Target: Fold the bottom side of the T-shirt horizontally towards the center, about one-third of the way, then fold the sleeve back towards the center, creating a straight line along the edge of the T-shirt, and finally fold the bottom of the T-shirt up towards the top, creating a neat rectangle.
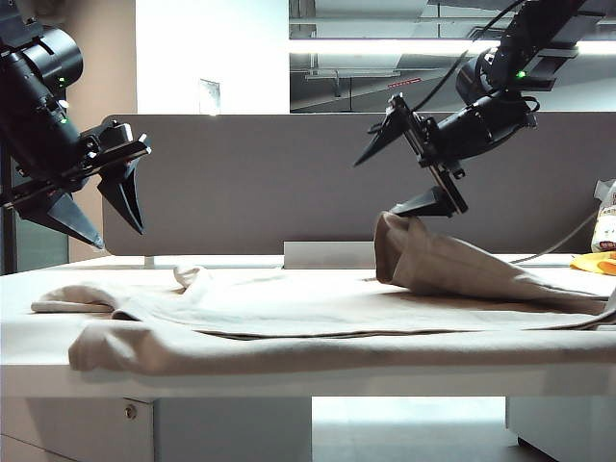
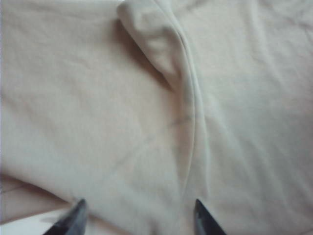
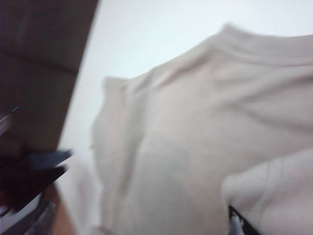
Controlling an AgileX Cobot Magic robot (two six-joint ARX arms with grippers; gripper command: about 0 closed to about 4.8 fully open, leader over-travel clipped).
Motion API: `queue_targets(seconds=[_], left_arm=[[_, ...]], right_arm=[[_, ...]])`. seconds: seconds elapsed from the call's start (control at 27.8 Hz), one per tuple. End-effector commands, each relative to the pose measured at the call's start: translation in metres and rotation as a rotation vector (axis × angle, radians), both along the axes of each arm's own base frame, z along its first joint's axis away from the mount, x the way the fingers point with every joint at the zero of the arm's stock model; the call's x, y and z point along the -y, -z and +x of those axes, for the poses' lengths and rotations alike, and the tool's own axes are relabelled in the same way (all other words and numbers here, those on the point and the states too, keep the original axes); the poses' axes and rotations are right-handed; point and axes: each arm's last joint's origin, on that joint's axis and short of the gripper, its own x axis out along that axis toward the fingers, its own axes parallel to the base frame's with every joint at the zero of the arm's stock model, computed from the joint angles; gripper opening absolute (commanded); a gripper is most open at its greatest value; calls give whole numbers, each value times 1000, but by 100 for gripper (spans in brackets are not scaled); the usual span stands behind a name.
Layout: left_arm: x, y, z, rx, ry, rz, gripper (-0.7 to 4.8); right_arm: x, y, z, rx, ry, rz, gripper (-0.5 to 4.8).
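**Both grippers open above a half-folded shirt**

The T-shirt (image 1: 289, 318) lies spread across the white table (image 1: 241, 371), reaching nearly from one end to the other, with its near edge draped slightly over the table's front.

The left gripper (image 1: 120, 226) hangs in the air above the shirt's left end, well clear of the cloth. Its two dark fingers point down and stand apart with nothing between them. In the left wrist view the fingertips (image 2: 73, 220) frame a raised ridge of cloth (image 2: 161, 49) lying below them.

The right gripper (image 1: 399, 173) is up over the shirt's right end, tilted, with its jaws spread wide. Just under its lower finger a fold of the shirt stands up in a peak (image 1: 404, 245); whether finger and cloth touch cannot be told. The right wrist view is blurred, but a hemmed edge with parallel stitch lines, the end of a sleeve, sits right beside one fingertip (image 3: 239, 223).
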Motion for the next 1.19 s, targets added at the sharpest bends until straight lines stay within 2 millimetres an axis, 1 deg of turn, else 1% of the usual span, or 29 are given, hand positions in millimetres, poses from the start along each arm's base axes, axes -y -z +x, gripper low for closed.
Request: queue_targets(seconds=[0.04,0.14,0.22,0.36,0.5,0.54,0.61,0.68,0.79,0.9,1.08,1.19], left_arm=[[0,-1,-1,-1,8,0,278],[1,-1,-1,-2,12,-6,278],[1,-1,-1,-4,12,-7,278],[1,-1,-1,-8,11,-6,278],[1,-1,-1,-9,9,-9,278],[1,-1,-1,-10,10,-10,278],[1,-1,-1,-10,12,-12,278],[1,-1,-1,-10,16,-17,278],[1,-1,-1,-11,16,-17,278],[1,-1,-1,-8,16,-18,278],[1,-1,-1,-7,16,-18,278],[1,-1,-1,-3,14,-20,278]], right_arm=[[8,-1,0,-23,114,-103,472],[12,5,-2,-48,195,-221,471],[14,7,-3,-39,218,-294,471],[19,12,-5,5,259,-510,468],[27,16,-8,49,286,-808,413],[28,16,-8,60,296,-873,412],[31,16,-7,81,309,-938,412],[37,12,-6,90,343,-959,412],[42,3,-5,129,376,-940,412],[40,-9,-4,197,356,-839,412],[33,-28,-7,278,368,-812,412],[30,-33,-9,288,356,-774,409]])
